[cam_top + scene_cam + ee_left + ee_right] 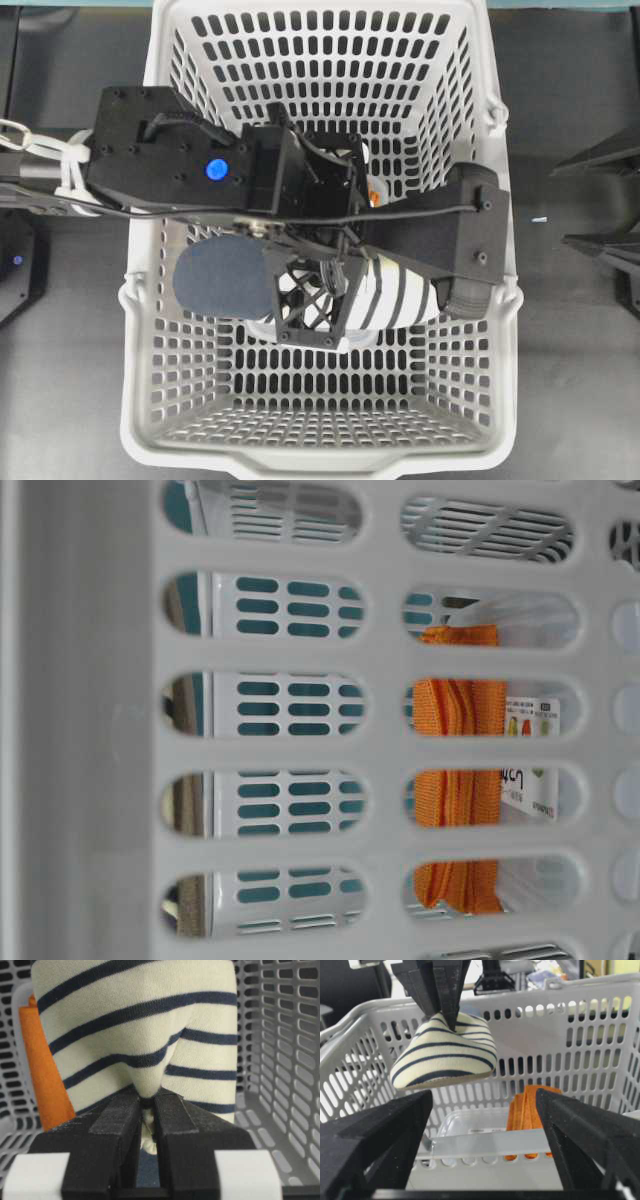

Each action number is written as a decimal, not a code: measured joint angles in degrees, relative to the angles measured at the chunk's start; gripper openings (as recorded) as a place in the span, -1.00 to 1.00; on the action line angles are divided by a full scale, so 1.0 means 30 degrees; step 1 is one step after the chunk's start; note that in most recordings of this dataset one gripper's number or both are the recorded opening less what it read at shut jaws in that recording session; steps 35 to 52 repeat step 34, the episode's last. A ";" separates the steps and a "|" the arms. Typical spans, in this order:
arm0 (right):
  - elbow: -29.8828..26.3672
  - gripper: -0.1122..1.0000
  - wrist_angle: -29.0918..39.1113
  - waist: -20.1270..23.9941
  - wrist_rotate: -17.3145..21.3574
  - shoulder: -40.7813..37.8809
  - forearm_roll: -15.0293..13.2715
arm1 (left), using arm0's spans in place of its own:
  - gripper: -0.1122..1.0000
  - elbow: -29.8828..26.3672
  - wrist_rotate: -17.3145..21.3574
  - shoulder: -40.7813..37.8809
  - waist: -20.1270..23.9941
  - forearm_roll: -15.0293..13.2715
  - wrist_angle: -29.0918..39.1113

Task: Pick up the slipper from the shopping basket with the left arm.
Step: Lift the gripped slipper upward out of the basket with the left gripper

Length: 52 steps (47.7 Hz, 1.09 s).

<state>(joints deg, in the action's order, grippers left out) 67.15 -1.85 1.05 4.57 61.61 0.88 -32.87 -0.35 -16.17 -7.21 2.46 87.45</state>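
Your left gripper (146, 1110) has its black fingers pinched tight on a fold of the soft cream slipper with navy stripes (140, 1035), and the knit puckers into the pinch, which tells you the upper is thin, stretchy fabric that gives readily. Seen from the right wrist, the slipper (445, 1055) hangs directly beneath those fingers, clear of the floor of the light grey slotted plastic shopping basket (580, 1035), toe drooping; it looks light, so weight is not the worry. The hold is only on a small gather of cloth, and I judge it could slide out if jerked; a deeper bite nearer the firmer sole edge would be safer. Below and beyond rests a folded orange ribbed cloth (525, 1110). Your right gripper (485, 1125) stands wide apart, holding nothing.
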 measured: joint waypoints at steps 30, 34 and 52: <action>0.0000 0.63 0.0000 0.0000 0.0000 0.0029 0.0000 | -0.69 0.0000 0.0000 0.0029 0.0000 0.0000 0.0146; 0.0000 0.63 0.0000 0.0000 0.0029 0.0029 0.0029 | -0.69 0.0000 0.0000 0.0000 0.0000 0.0000 0.0352; 0.0000 0.63 0.0000 0.0000 0.0029 0.0029 0.0029 | -0.69 0.0000 0.0000 0.0000 0.0000 0.0000 0.0352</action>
